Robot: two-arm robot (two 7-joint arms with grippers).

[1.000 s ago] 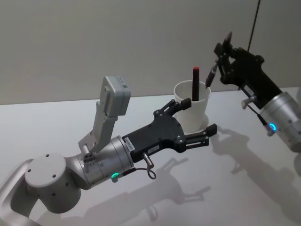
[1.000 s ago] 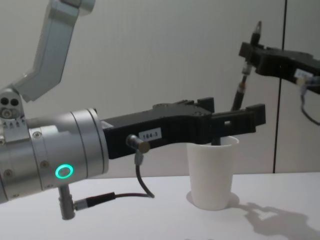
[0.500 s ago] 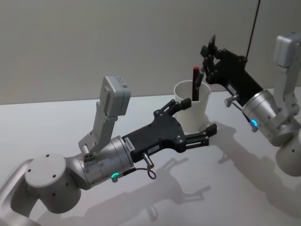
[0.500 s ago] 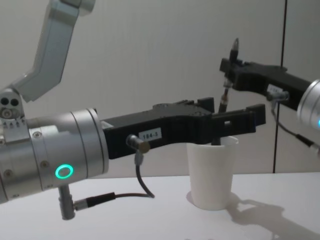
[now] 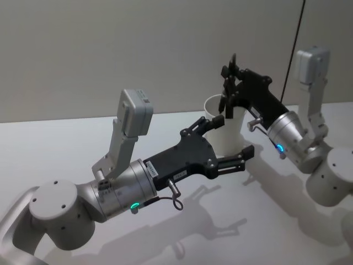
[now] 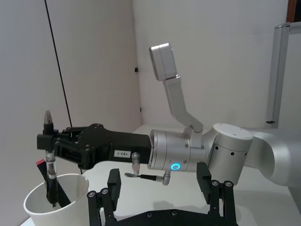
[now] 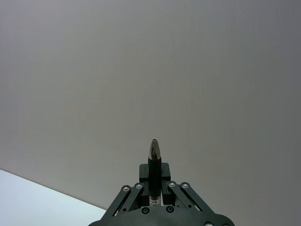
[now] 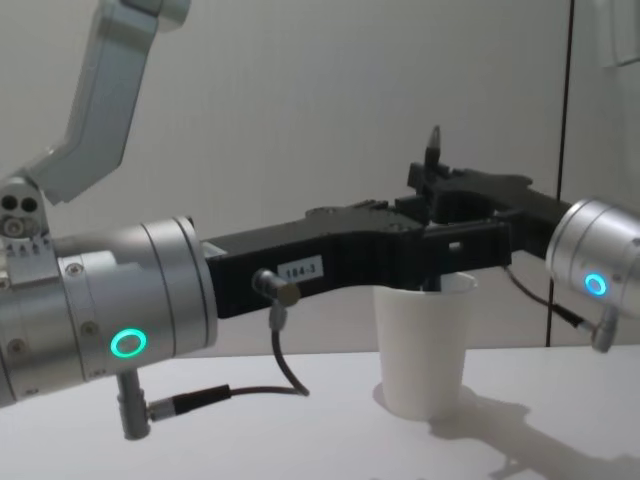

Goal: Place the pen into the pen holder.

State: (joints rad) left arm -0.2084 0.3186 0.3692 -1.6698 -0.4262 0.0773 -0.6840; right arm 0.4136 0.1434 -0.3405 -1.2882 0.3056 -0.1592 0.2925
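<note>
While half hidden inside the pen holder (image 6: 51, 200), pen (image 6: 49, 155) clenched by right tool (image 6: 47, 141); left tool (image 5: 229, 146) spread.

The left gripper (image 5: 229, 144) flanks the pen holder (image 5: 225, 135) on both sides, leaving its mouth open above.

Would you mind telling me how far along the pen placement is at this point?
Done: a red-capped pen already leans inside the pen holder. In hand: the right gripper grips a black pen, its lower end inside the rim. The left gripper is open around the holder. Left: release and withdraw.
</note>
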